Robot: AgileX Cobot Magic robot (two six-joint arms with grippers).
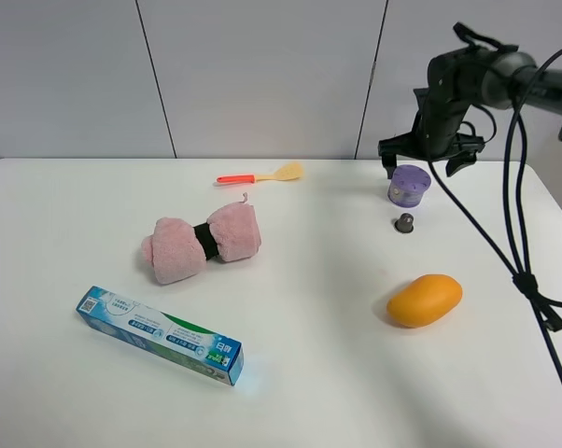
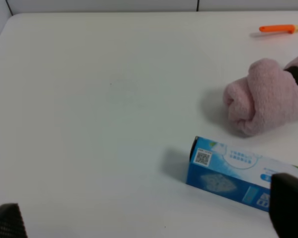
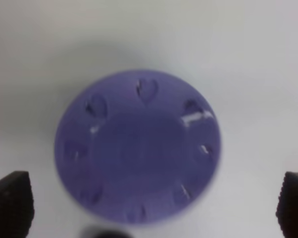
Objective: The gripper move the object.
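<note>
While right gripper [image 3: 151, 206] hovers above purple lidded container [image 3: 138, 148]: approach step, near counter's far right edge.
Fingers [image 3: 10, 203]: spread apart, nothing held.
Next: descend, straddle container, close.

The squat purple container [image 1: 409, 185], lid on, stood upright on the worktop [image 1: 309, 373] beneath the wide-open right tool [image 1: 421, 161].

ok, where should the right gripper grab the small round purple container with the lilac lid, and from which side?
Take the small round purple container by its side wall, from straight above. It stands upright and squat, and the right wrist view shows its lid centred between the fingers of the open right gripper. Best keep them off the small grey knob nearby.
</note>
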